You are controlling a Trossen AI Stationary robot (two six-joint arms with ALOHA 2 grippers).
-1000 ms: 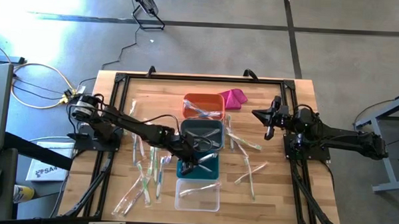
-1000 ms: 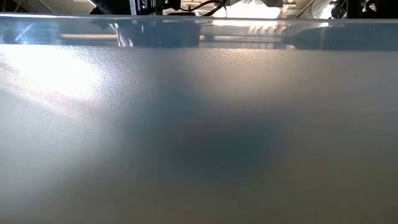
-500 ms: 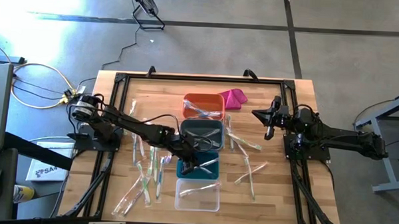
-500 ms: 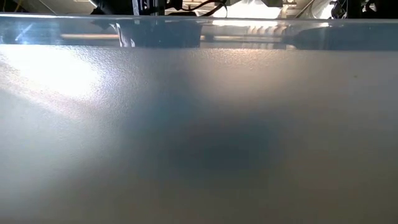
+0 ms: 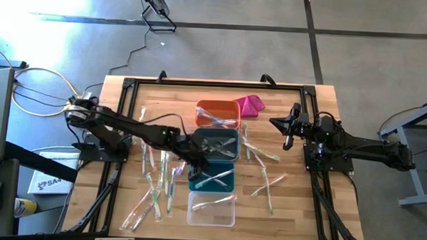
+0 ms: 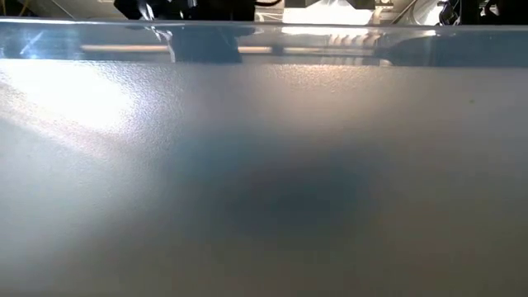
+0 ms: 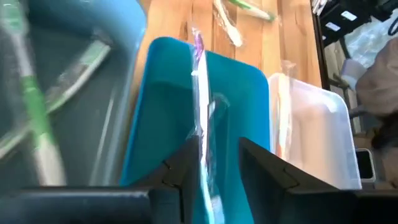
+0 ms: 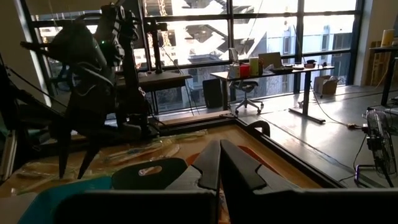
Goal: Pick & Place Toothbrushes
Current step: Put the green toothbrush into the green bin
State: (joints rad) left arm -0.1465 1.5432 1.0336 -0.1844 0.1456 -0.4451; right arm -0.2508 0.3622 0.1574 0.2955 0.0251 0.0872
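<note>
My left gripper (image 5: pixel 199 166) (image 7: pixel 219 146) hangs open over the far-left part of the teal bin (image 5: pixel 229 186) (image 7: pixel 165 93). Straight beyond the gap between its fingers, a wrapped toothbrush (image 7: pixel 199 106) (image 5: pixel 217 178) with a purple tip lies in that bin; I cannot tell whether it brushes a finger. More toothbrushes lie in the orange bin (image 5: pixel 217 104), the grey bin (image 5: pixel 238 146) and the clear bin (image 5: pixel 211 218). Loose ones lie on the wood left (image 5: pixel 158 189) and right (image 5: pixel 265 180) of the bins. My right gripper (image 5: pixel 287 139) (image 8: pixel 219 146) waits shut at the right.
The bins stand in one row from far to near at the table's middle. A magenta cloth lump (image 5: pixel 251 104) lies beside the orange bin. A black frame (image 5: pixel 129 85) runs round the table. The clear bin's wall (image 6: pixel 264 181) fills the low view.
My left gripper has risen. The toothbrush in the teal bin now shows along more of its length.
</note>
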